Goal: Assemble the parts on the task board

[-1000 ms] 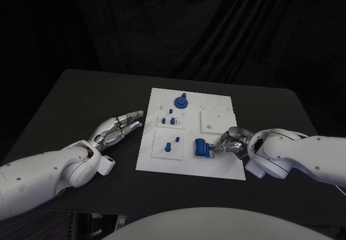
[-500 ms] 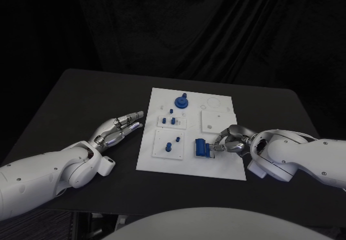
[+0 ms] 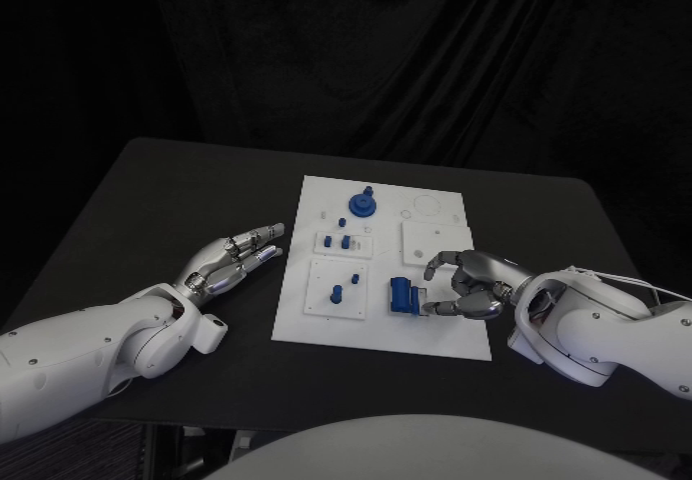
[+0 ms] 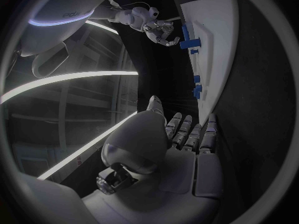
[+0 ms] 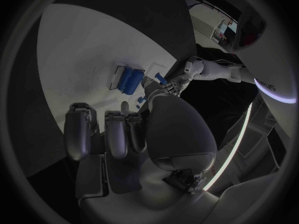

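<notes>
The white board point(image 3: 378, 262) lies in the middle of the black tabletop point(image 3: 159, 200), with small blue pieces scattered across it: a round knobbed piece point(image 3: 362, 205) near the far edge, a few small pegs point(image 3: 338, 241) in the middle row, and a larger blue block point(image 3: 401, 297) toward the near edge. The right hand point(image 3: 469, 285) hovers just beside that block on its right, fingers curled but apart and holding nothing; whether a fingertip touches the block cannot be told. The left hand point(image 3: 235, 259) is held above the tabletop just left of the board, fingers stretched out and together, holding nothing. Judging by this, the step in hand concerns the blue block at the near edge, either seating it or letting go of it. The next move probably calls for the right hand to move clear of the block, leaving it where it is.
</notes>
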Controlling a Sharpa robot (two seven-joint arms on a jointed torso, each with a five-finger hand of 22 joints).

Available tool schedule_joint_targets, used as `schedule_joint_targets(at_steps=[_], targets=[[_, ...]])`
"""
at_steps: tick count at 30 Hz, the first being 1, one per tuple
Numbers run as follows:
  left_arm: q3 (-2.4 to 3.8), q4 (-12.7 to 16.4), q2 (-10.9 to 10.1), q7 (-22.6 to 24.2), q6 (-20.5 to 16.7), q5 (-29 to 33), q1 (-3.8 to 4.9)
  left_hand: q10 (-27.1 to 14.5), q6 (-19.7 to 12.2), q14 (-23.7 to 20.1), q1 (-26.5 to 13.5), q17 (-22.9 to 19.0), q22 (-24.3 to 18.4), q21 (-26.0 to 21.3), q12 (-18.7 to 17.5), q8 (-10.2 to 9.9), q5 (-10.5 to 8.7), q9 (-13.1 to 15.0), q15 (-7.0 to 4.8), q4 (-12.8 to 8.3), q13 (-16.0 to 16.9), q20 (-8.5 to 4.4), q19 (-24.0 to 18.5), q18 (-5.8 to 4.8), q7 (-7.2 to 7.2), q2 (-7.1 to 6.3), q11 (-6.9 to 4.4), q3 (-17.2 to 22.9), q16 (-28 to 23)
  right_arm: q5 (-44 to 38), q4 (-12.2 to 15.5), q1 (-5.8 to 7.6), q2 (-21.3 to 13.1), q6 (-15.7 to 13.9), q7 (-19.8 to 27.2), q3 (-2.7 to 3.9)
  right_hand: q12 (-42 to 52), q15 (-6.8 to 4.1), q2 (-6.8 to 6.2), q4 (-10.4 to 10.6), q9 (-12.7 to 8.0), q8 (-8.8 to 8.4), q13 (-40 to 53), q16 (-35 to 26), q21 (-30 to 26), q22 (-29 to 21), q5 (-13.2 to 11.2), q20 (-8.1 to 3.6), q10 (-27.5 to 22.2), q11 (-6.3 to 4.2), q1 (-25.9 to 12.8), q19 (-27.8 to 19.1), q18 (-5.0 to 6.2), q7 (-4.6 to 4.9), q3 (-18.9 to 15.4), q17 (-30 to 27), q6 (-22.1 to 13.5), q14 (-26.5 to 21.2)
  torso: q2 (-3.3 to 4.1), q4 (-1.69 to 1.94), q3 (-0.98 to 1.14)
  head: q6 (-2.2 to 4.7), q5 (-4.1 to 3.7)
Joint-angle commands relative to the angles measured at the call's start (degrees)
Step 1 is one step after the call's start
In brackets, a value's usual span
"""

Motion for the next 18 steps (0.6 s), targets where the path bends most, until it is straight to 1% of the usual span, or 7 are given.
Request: schedule_joint_targets(at_steps=[1, 2, 3, 5, 6, 12, 18], targets=[[0.02, 0.09, 0.04, 2.45, 0.43, 0.17, -0.20, -0.01, -0.10, 0.24, 0.66, 0.08, 0.07, 0.22, 0.36, 0.08, -0.07, 0.03, 0.04, -0.01, 0.08, -0.05, 0.36, 0.59, 0.15, 0.03, 0.40, 0.44, 0.26, -11.74, 0.39, -0.55, -0.12, -0.05, -0.04, 0.01, 0.15, 0.56, -0.77, 1.22, -0.85, 0.54, 15.05, -0.26, -0.64, 11.68, 0.31, 0.50, 5.99, 0.62, 1.22, 0.73, 0.70, 0.47, -0.30, 10.17, -3.48, 4.73, -0.01, 0.02, -0.05, -0.01, -0.11], [0.02, 0.09, 0.03, 2.46, 0.41, 0.17, -0.23, -0.01, -0.10, 0.24, 0.66, 0.08, 0.07, 0.22, 0.36, 0.08, -0.07, 0.03, 0.04, -0.01, 0.08, -0.05, 0.36, 0.59, 0.15, 0.03, 0.40, 0.44, 0.26, -13.04, 0.39, -0.77, -0.09, 0.00, -0.41, 0.01, 0.15, 0.68, -1.28, 2.18, -1.62, 0.61, 15.05, -0.30, -0.69, 11.67, 0.39, 0.64, 5.99, 0.73, 1.84, 0.70, 0.72, 0.59, -0.46, 10.06, -4.45, 4.69, -0.01, 0.01, -0.04, -0.01, -0.08], [0.02, 0.10, 0.01, 2.48, 0.39, 0.17, -0.24, -0.01, -0.10, 0.24, 0.66, 0.08, 0.07, 0.22, 0.36, 0.08, -0.07, 0.03, 0.04, -0.01, 0.08, -0.05, 0.36, 0.59, 0.15, 0.03, 0.40, 0.44, 0.26, -15.44, 0.32, -1.22, 0.01, 0.03, -1.28, 0.01, 0.15, 0.90, -2.37, 4.71, -3.47, 0.53, 15.05, -0.38, -1.02, 11.57, 0.62, 0.82, 5.99, 0.98, 3.21, 0.52, 0.80, 0.80, -0.92, 9.82, -5.75, 4.61, -0.01, 0.01, -0.04, -0.01, -0.11], [0.02, 0.15, -0.07, 2.50, 0.34, 0.17, -0.26, -0.01, -0.10, 0.24, 0.66, 0.08, 0.07, 0.22, 0.36, 0.08, -0.07, 0.03, 0.04, -0.01, 0.08, -0.05, 0.36, 0.59, 0.15, 0.03, 0.40, 0.44, 0.26, -17.52, 0.18, -1.62, 0.17, -0.13, -2.35, 0.01, 0.15, 0.95, -3.24, 6.97, -4.82, 0.52, 15.05, -0.44, -1.16, 11.53, 0.76, 0.95, 5.99, 1.01, 4.09, 0.45, 0.83, 0.92, -1.50, 9.66, -6.33, 4.56, -0.06, -0.02, -0.07, -0.01, 0.07], [0.02, 0.18, -0.14, 2.52, 0.31, 0.17, -0.27, 0.02, -0.07, 0.26, 0.68, 0.08, 0.11, 0.23, 0.39, 0.09, -0.07, 0.04, 0.03, -0.01, 0.09, -0.05, 0.38, 0.59, 0.15, 0.03, 0.42, 0.44, 0.27, -18.43, 0.09, -1.81, 0.26, -0.32, -2.95, 0.00, 0.15, 1.07, -4.00, 9.10, -5.86, 0.45, 15.05, -0.53, -1.45, 11.44, 1.04, 1.00, 5.99, 1.12, 4.90, 0.31, 0.90, 1.02, -2.05, 9.41, -6.72, 4.49, -0.06, -0.02, -0.07, -0.01, 0.16], [0.02, 0.38, -0.60, 2.55, 0.21, 0.17, -0.34, 0.06, 0.00, 0.27, 0.70, 0.09, 0.09, 0.24, 0.45, 0.10, -0.08, 0.05, 0.03, -0.01, 0.10, -0.05, 0.38, 0.59, 0.14, 0.02, 0.44, 0.45, 0.27, -23.22, -0.46, -2.81, 0.77, -2.37, -6.39, 0.00, 0.15, 1.11, -4.92, 9.29, -6.95, 0.85, 15.05, -0.48, -1.30, 11.49, 1.07, 1.09, 5.99, 1.23, 4.13, 0.43, 0.86, 1.18, -3.22, 9.56, -6.59, 4.55, -0.08, -0.16, -0.05, -0.01, 0.60], [0.02, 0.48, -0.72, 2.53, 0.12, 0.17, -0.38, 0.13, 0.00, 0.29, 0.73, 0.09, 0.12, 0.26, 0.52, 0.10, -0.07, 0.05, 0.02, 0.00, 0.11, -0.05, 0.40, 0.59, 0.09, 0.00, 0.54, 0.46, 0.28, -25.67, -0.91, -3.52, 1.44, -4.44, -7.94, 0.00, 0.15, 1.15, -4.64, 9.27, -7.33, 1.16, 15.05, -0.48, -1.17, 11.53, 1.11, 1.13, 5.99, 1.31, 3.85, 0.53, 0.83, 1.29, -3.22, 9.55, -6.39, 4.57, -0.08, 0.12, -0.01, -0.01, -0.14]])
